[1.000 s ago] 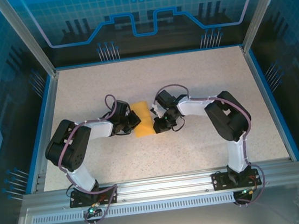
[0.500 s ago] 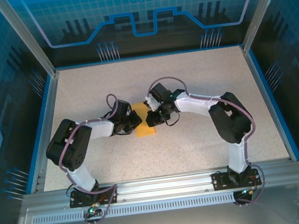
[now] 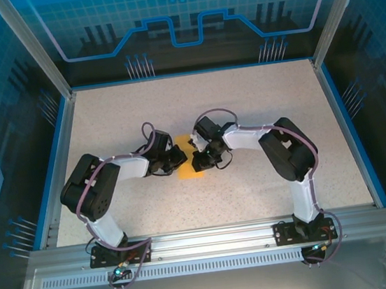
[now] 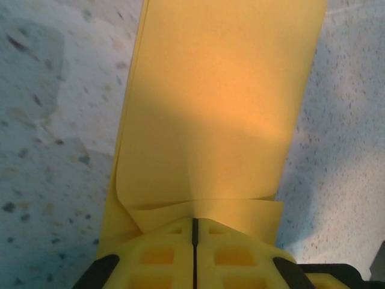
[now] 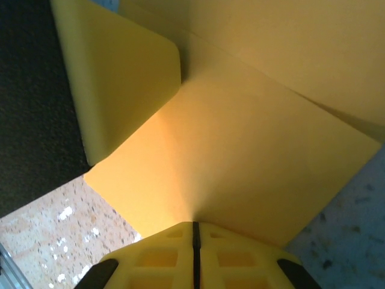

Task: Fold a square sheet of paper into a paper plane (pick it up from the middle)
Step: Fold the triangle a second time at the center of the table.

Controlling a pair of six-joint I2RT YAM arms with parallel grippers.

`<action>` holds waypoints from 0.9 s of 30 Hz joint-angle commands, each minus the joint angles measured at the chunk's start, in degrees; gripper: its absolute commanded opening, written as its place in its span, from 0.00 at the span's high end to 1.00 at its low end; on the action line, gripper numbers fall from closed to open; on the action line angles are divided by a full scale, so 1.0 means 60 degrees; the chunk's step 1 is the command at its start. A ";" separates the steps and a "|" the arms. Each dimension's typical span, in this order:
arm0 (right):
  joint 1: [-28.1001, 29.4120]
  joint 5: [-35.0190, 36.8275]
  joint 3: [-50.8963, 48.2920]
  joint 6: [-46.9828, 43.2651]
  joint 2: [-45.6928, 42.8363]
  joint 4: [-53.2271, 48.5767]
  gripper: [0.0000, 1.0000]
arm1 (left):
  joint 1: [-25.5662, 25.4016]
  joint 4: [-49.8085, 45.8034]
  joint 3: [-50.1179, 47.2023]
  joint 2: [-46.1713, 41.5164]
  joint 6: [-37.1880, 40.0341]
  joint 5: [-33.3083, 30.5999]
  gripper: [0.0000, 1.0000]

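Mid-tabletop [image 3: 244, 103], betw. both arms: orange-yellow sheet of paper [image 3: 191, 172], partly folded, long axis approx. near–far. Pinched from opposite sides. L fingers [image 4: 162, 256] pressed together on left edge, paper [image 4: 228, 90] running straight ahead, small curl at the pinch. R fingers [image 5: 231, 256] likewise clamped on right edge, paper [image 5: 252, 150] spreading away. Both arms approx. equally near. Next crease prob. dependent on level, opposed pinches square to that axis; tear risk if pulled apart.

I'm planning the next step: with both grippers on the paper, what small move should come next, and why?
Probably press the paper flat against the table: the left gripper and right gripper are shut on its opposite sides, and its folded layers look loose.
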 commanded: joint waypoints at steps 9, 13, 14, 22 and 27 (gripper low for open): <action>-0.0035 0.0066 -0.0816 0.0426 -0.0213 -0.0547 0.91 | -0.1055 0.0923 -0.0829 -0.0676 -0.0535 0.0548 0.85; -0.0041 0.0120 -0.0852 0.0567 -0.0169 -0.0531 0.92 | -0.1208 0.0984 -0.1027 -0.0438 -0.0863 0.0178 0.90; -0.0034 0.0118 -0.0859 0.0605 -0.0155 -0.0518 0.92 | -0.1229 0.0980 -0.1040 -0.0339 -0.0920 0.0135 0.91; -0.0027 0.0315 -0.1055 0.0829 -0.0139 -0.0531 0.92 | -0.1281 0.1070 -0.1343 -0.0046 -0.1439 -0.0525 0.96; 0.0111 0.0748 -0.1219 0.0487 -0.0094 -0.0870 0.92 | -0.1181 0.0705 -0.1350 -0.0072 -0.0911 -0.1022 0.96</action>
